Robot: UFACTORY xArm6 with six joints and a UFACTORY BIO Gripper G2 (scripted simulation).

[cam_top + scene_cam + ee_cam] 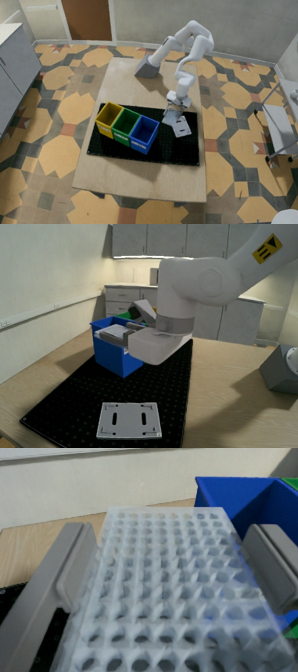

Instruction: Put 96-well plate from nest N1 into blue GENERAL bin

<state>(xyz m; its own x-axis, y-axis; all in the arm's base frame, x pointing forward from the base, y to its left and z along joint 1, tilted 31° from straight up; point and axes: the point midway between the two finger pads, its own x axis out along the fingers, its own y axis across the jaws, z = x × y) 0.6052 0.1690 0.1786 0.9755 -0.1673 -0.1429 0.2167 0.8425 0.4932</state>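
Note:
The pale, translucent 96-well plate (172, 116) (116, 330) (160, 578) is held in the air between the fingers of my gripper (171, 117) (114, 330) (170, 563), which is shut on its two sides. In the top view it shows beside the far edge of the grey plate nest (180, 125) (129, 421), whose top is bare. The blue bin (151, 140) (110, 356) (220, 493) stands upright, to the left of the plate in the top view and ahead to the right in the wrist view. Its label is too blurred to read.
The green bin (119, 136) (123, 315) and the yellow bin (110, 115) stand upright in a row beside the blue bin, on the black perforated board (169, 153) (162, 390). The arm's grey base block (147, 69) (278, 370) is on the wooden table (122, 85).

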